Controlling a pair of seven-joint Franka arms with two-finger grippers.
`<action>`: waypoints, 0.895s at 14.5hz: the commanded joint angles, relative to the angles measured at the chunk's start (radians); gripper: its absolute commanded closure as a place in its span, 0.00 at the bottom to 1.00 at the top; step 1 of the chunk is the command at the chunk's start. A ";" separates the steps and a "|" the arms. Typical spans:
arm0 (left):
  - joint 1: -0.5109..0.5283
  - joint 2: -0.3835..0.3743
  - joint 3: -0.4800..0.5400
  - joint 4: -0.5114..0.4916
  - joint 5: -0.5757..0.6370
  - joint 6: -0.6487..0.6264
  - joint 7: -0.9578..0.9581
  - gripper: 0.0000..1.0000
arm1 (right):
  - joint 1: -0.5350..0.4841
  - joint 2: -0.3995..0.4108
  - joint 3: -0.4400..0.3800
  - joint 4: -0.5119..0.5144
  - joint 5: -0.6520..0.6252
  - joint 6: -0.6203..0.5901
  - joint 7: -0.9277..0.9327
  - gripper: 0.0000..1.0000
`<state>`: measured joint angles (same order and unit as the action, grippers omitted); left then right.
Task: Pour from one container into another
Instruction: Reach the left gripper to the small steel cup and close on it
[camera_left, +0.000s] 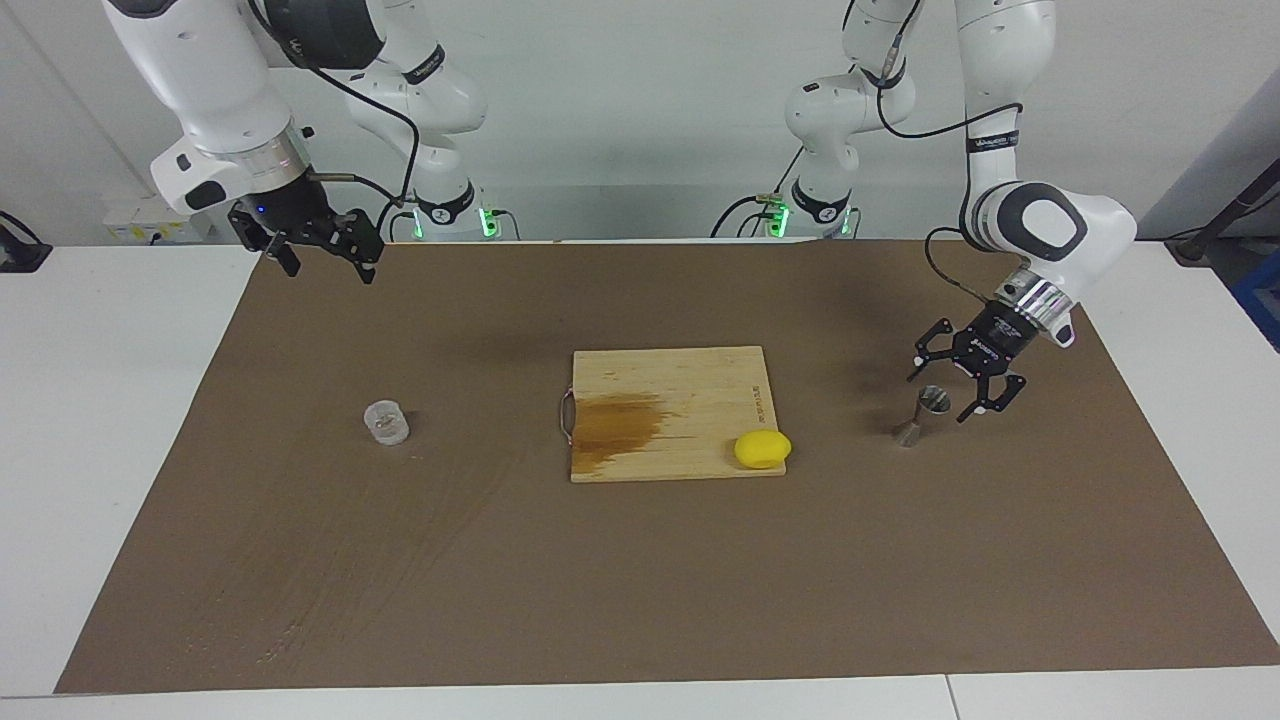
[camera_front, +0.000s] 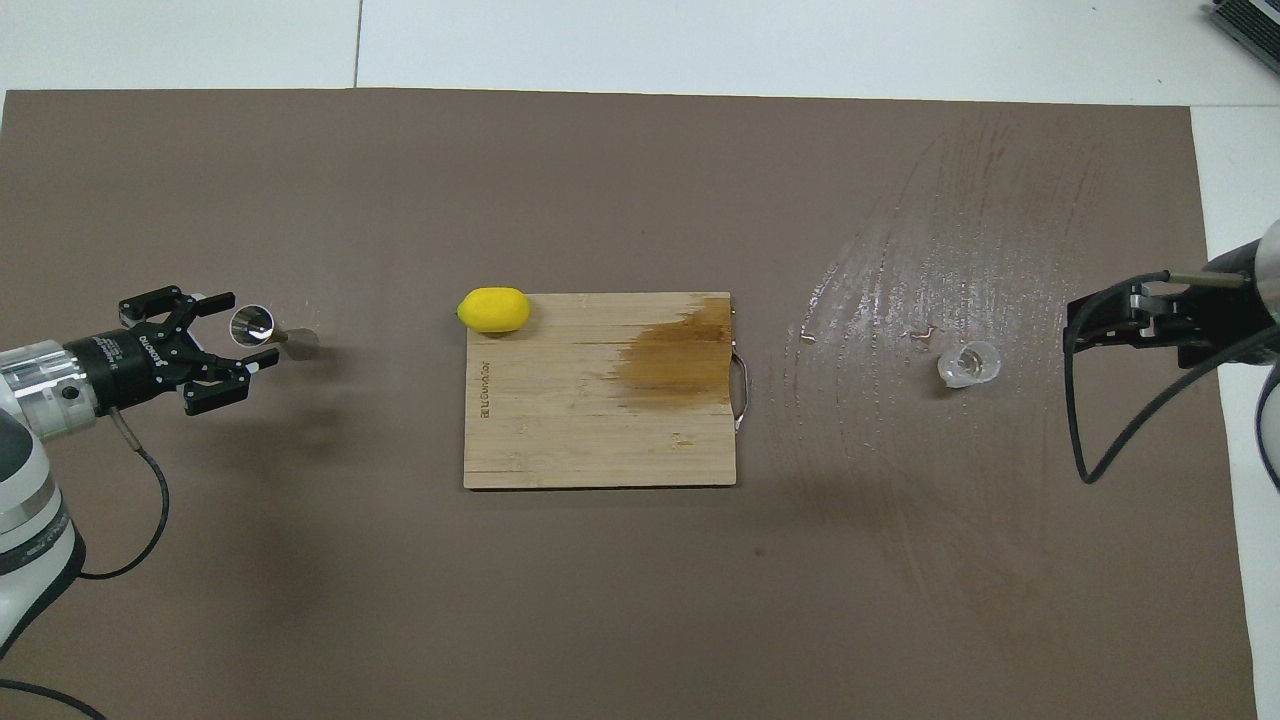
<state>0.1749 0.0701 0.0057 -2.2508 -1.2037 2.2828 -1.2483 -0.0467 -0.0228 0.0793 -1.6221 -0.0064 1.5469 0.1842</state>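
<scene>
The clear plastic cup (camera_left: 386, 422) (camera_front: 968, 363) stands upright on the brown mat toward the right arm's end. The steel jigger (camera_left: 925, 415) (camera_front: 268, 332) stands upright toward the left arm's end. My left gripper (camera_left: 940, 393) (camera_front: 245, 330) is tilted down at the jigger and open. Its two fingers lie on either side of the jigger's upper cone, with gaps still showing. My right gripper (camera_left: 330, 272) (camera_front: 1075, 325) hangs open and holds nothing, high over the mat's edge at the right arm's end, apart from the cup.
A wooden cutting board (camera_left: 668, 400) (camera_front: 600, 420) with a dark stain and a metal handle lies mid-table. A yellow lemon (camera_left: 763, 449) (camera_front: 493, 309) sits on the board's corner toward the jigger. Wet streaks (camera_front: 900, 290) mark the mat around the cup.
</scene>
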 joint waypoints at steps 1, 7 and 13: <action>-0.017 0.002 0.005 -0.009 -0.030 0.023 0.039 0.09 | -0.013 -0.019 0.004 -0.015 0.020 -0.007 -0.025 0.00; -0.017 -0.004 0.005 -0.027 -0.030 0.020 0.082 0.16 | -0.013 -0.019 0.004 -0.015 0.020 -0.007 -0.025 0.00; -0.015 -0.006 0.005 -0.030 -0.030 0.018 0.079 0.68 | -0.013 -0.019 0.004 -0.015 0.020 -0.008 -0.025 0.00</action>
<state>0.1739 0.0705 0.0049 -2.2660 -1.2049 2.2829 -1.1917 -0.0467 -0.0228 0.0793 -1.6221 -0.0064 1.5470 0.1842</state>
